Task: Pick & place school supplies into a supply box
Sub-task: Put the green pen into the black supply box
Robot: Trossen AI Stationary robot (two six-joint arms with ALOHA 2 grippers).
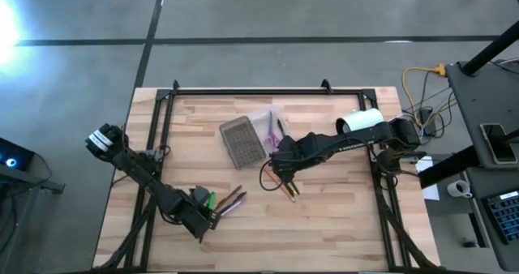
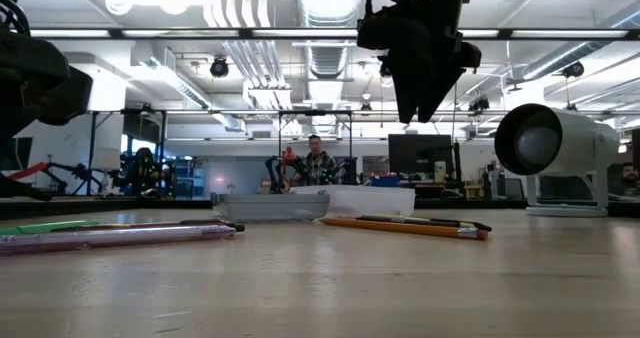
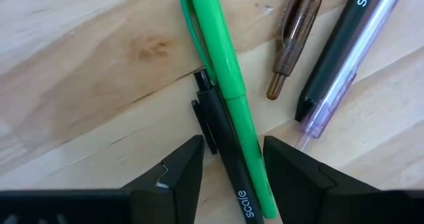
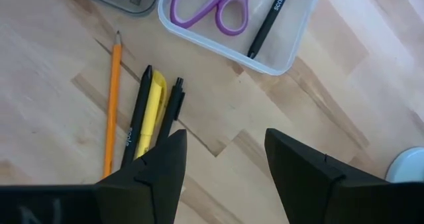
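The supply box lies open at mid-table: its grey ribbed half (image 1: 242, 141) next to a clear half (image 1: 272, 128) that holds purple scissors (image 4: 212, 5) and a black pen (image 4: 268, 22). My left gripper (image 3: 232, 164) is open and down at the near-left group of pens. Its fingers stand on either side of a black pen (image 3: 222, 138) and a green pen (image 3: 222, 65). A brown pen, another black pen and a clear-barrelled purple pen (image 3: 344, 58) lie beside them. My right gripper (image 4: 225, 158) is open and raised (image 2: 415, 113) above an orange pencil (image 4: 111, 105), a yellow marker (image 4: 154, 111) and two black pens (image 4: 136, 124). My left gripper comes from above with the black pen and the green pen (image 3: 255, 177) lying along the gap between its open fingers, both flat on the table. Whether a finger (image 3: 291, 174) touches the green pen, I cannot tell.
A white cylinder (image 1: 361, 120) lies on the table's far right, close to the right arm. A black frame (image 1: 243, 92) runs along the table's far and side edges. Bare wood shows between the two pen groups (image 1: 251, 225). A person (image 2: 318, 163) stands in the room beyond.
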